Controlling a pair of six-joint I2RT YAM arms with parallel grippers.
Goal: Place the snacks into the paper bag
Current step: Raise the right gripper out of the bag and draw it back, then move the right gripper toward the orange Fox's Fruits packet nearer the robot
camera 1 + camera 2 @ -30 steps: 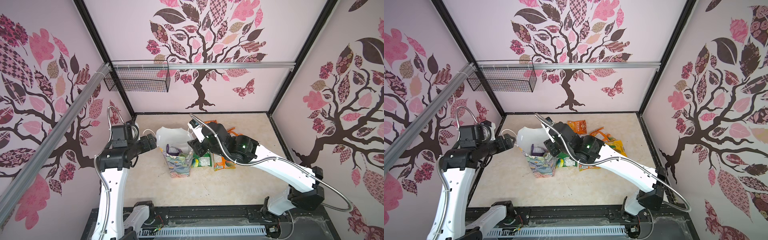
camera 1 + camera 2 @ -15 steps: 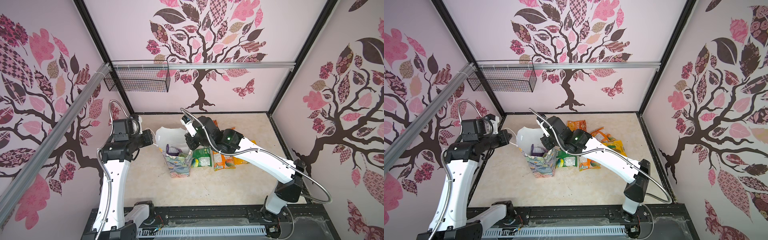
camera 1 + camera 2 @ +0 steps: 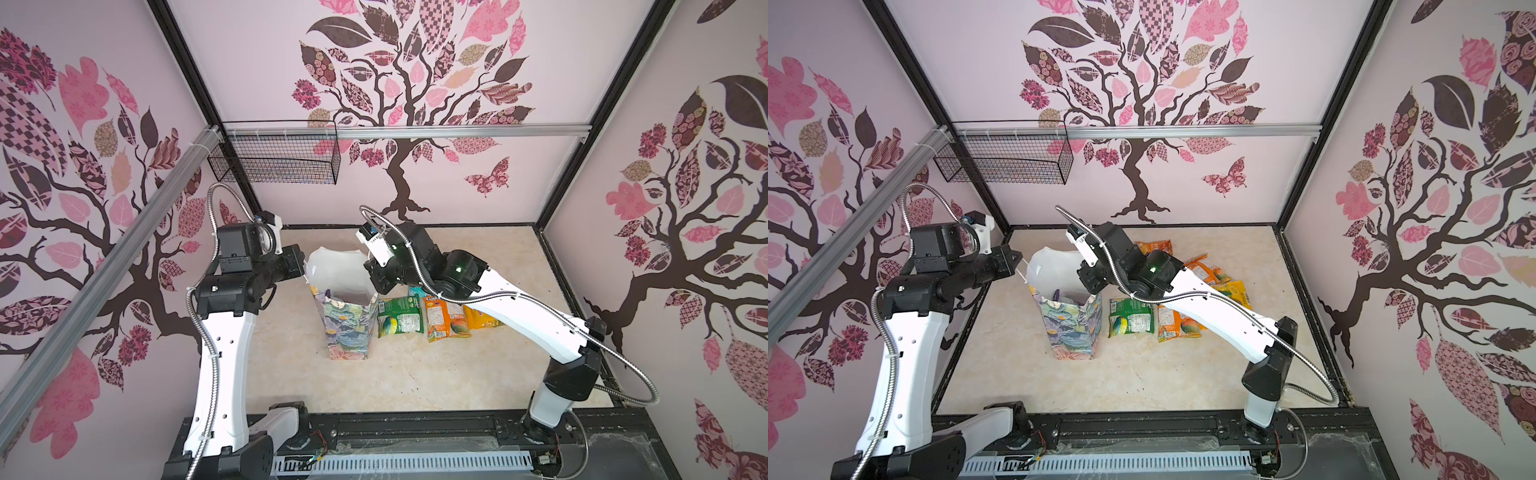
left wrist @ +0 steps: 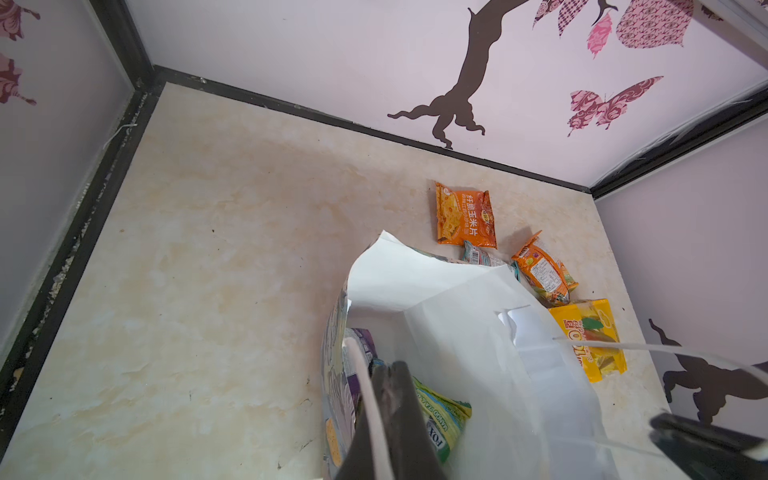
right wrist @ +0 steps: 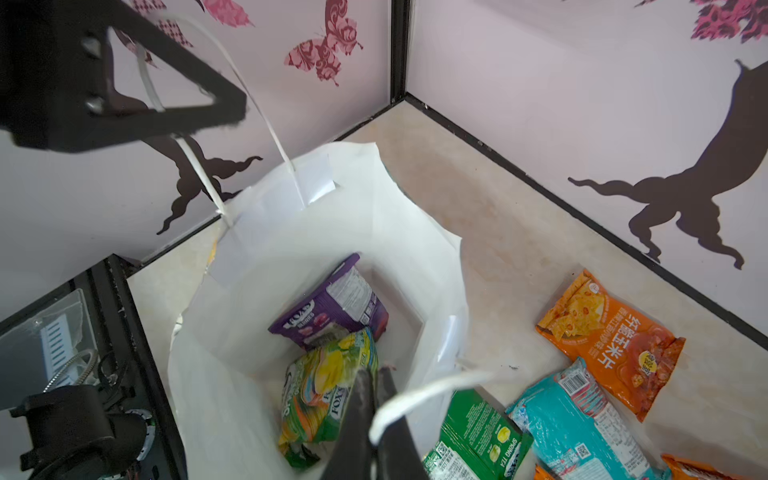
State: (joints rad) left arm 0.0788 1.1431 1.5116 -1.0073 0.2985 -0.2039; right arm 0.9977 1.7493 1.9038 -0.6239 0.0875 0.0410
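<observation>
Left gripper (image 4: 390, 374) and right gripper (image 5: 371, 379) are pinching cord handles (image 5: 419, 397) of the paper bag (image 3: 345, 328), spreading it; loading snacks (image 3: 444, 318) likely needs one freed

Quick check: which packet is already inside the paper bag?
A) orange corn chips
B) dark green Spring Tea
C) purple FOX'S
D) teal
C: the right wrist view shows the purple FOX'S packet lying at the bottom of the paper bag, next to a yellow-green packet.
</observation>
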